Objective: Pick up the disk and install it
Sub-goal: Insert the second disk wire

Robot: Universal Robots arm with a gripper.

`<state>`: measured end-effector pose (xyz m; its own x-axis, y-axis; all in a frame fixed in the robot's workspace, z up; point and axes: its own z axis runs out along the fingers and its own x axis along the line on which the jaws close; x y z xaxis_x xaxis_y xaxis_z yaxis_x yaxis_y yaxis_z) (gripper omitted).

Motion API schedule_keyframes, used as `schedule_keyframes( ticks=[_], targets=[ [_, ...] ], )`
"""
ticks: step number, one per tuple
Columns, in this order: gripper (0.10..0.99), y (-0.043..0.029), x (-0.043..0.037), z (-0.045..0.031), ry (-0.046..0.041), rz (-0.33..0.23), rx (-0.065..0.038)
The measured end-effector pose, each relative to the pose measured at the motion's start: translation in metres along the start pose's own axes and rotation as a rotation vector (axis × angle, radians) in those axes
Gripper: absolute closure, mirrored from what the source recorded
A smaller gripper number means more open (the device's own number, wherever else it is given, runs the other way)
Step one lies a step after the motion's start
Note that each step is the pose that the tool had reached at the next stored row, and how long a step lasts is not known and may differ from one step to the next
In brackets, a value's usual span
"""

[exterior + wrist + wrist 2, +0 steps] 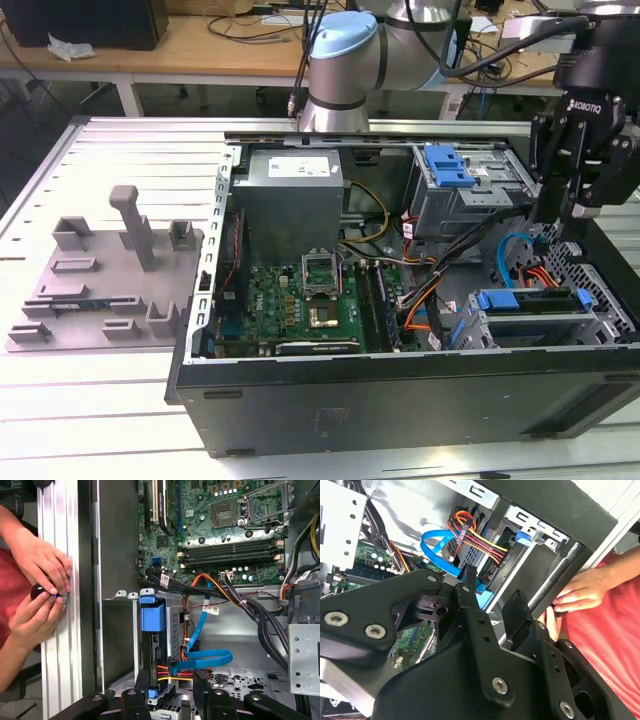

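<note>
The disk [525, 300] sits on edge in the drive cage [600, 318] at the case's front corner, on the exterior view's right, with its bright blue frame [152, 614] facing up. A blue data cable [205, 657] and a red-yellow power lead [167, 672] run to its end. My black gripper [565, 215] hangs just above that cage, open, with nothing held. In both wrist views the fingers [136, 700] stand either side of the disk's end [484, 594], apart from it.
The open computer case [400, 400] lies on a slatted table. The motherboard [300, 300], power supply [295, 195] and loose cables [440, 270] lie inside. A blue latch [447, 165] tops the rear bay. A person's hands [37, 587] rest at the case's edge. A grey fixture [110, 270] lies left.
</note>
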<state>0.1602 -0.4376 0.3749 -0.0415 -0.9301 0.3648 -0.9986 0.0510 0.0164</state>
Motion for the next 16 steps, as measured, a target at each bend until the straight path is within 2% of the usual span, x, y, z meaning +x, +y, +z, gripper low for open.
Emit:
schedule_keyframes(
  ticks=[5, 14, 15, 16],
  targets=[
    [0.604, 0.0017, 0.001, 0.0041, 0.0002, 0.013, -0.005],
    [0.604, 0.0017, 0.0059, 0.012, -0.0006, 0.059, -0.023],
    [0.686, 0.0017, 0.0067, 0.0129, -0.0008, 0.065, -0.025],
    [0.686, 0.0016, 0.0071, 0.0135, -0.001, 0.07, -0.027]
  ],
)
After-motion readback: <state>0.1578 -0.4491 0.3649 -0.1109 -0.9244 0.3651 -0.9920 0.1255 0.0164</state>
